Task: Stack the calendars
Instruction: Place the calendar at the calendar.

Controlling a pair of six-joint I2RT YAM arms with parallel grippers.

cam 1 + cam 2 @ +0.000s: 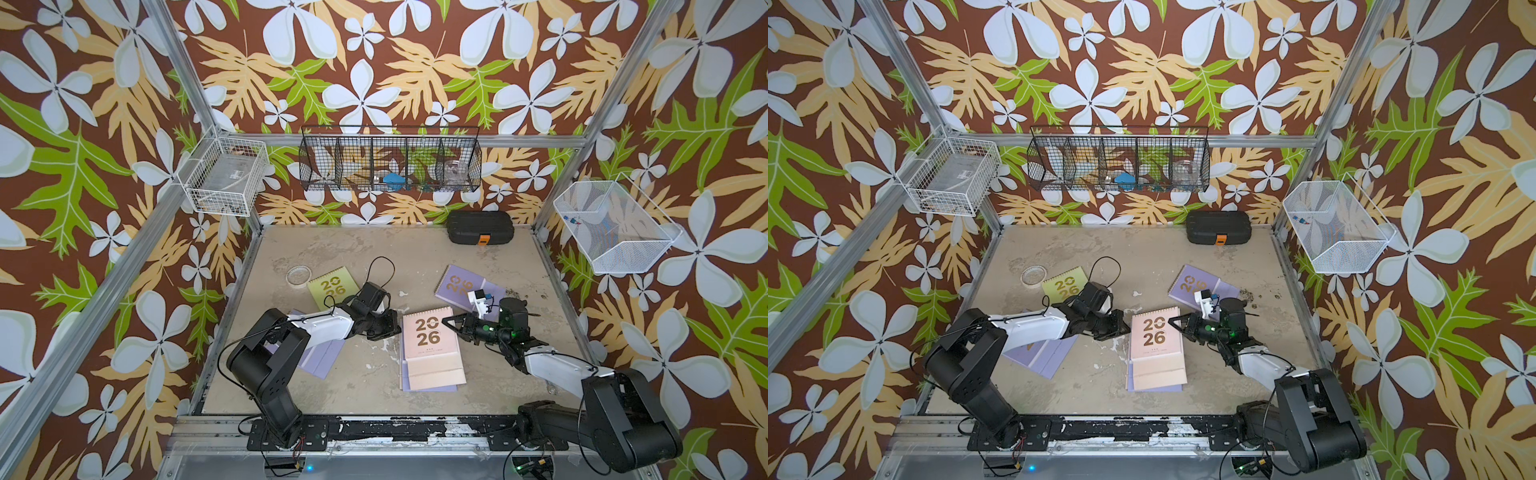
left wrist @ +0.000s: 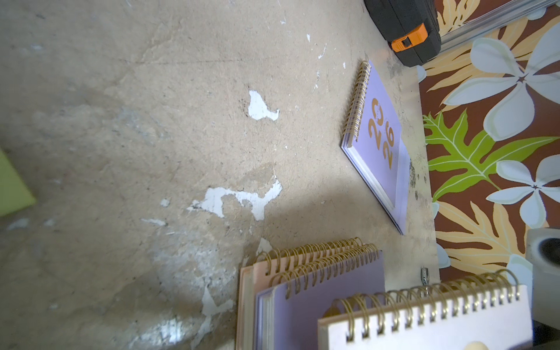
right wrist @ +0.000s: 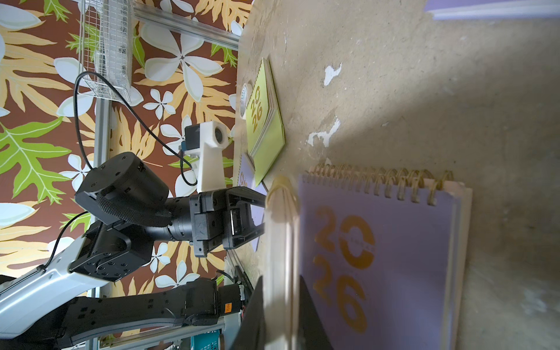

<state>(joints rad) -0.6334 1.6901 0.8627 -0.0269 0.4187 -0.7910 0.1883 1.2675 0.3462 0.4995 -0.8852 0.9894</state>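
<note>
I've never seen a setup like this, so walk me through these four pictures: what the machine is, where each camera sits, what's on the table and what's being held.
This is a pair of robot arms fixed at the table's near edge, each ending in a two-fingered gripper. Two pictures come from two cameras overhead, looking down on everything. The other two come from small cameras on the arms' wrists.

On the worn table lie flat spiral-bound 2026 calendars: a lime green calendar, a back lilac calendar, a second lilac calendar partly under the left arm, and a middle pile of lilac on pale pink. A black case and a tape roll are there too.

The right gripper is shut on one edge of a pale pink calendar, over that pile; the left gripper is shut on nothing, beside it.
</note>
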